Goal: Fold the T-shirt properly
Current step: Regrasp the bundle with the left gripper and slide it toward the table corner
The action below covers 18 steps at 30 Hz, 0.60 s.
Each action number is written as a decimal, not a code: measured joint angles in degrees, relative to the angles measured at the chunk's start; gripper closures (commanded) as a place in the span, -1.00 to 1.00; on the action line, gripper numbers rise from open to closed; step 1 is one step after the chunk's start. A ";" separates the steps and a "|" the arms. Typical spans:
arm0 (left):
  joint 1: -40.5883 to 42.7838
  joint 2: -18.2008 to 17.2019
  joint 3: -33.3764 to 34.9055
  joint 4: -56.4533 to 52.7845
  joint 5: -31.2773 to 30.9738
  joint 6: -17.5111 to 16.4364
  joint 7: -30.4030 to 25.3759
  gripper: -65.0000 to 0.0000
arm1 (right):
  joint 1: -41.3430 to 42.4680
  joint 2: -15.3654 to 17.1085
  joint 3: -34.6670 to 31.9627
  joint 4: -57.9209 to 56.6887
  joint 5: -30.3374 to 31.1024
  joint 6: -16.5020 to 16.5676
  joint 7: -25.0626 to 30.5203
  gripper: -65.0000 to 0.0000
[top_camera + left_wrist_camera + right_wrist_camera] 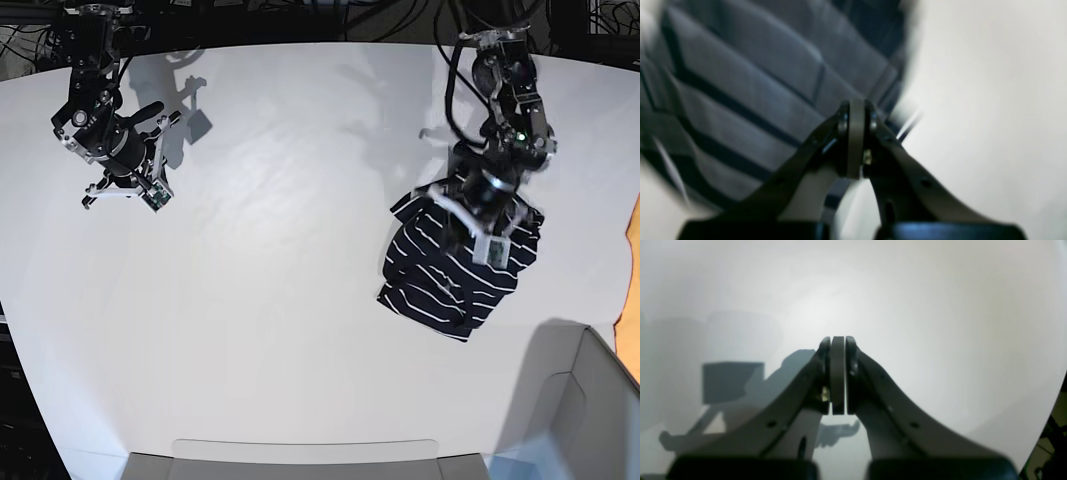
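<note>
Left gripper (856,110) pressed fully together, pads meeting with nothing visibly caught between them, hanging over the T-shirt (455,272) at its upper right part in the base view. Seen from the left wrist, striped cloth (750,100) fills the upper left behind the closed tips, its edge running down just past them, bare white table (990,100) to the right; heavily blurred, so contact between tips and fabric impossible to judge. Right gripper (838,343) likewise closed flat, pads together on nothing, poised over empty white surface with only its own shadow below. In the base view, sits far across the table (280,280) at the upper left (150,190), well apart from the garment. T-shirt itself lying bunched into a compact folded bundle on the right side of the table, dark with thin white stripes, directly under and partly hidden by the left arm. Sliver of orange cloth (634,235) at the right border, near but apart from the bundle. Grey box (580,400) at the lower right corner.
</note>
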 measured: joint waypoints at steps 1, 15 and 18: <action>-0.74 0.09 0.07 1.49 -0.76 -0.70 -0.31 1.00 | 0.13 -0.09 0.00 0.00 -0.04 0.00 -0.02 1.00; -11.67 -3.37 0.00 -30.05 0.13 0.28 -5.62 1.00 | -0.76 0.15 0.31 0.00 -0.09 0.00 -0.28 1.00; -15.30 -4.07 -0.07 -37.81 -0.26 -0.11 -8.79 1.00 | -0.76 0.09 0.28 0.00 0.00 0.00 -0.20 1.00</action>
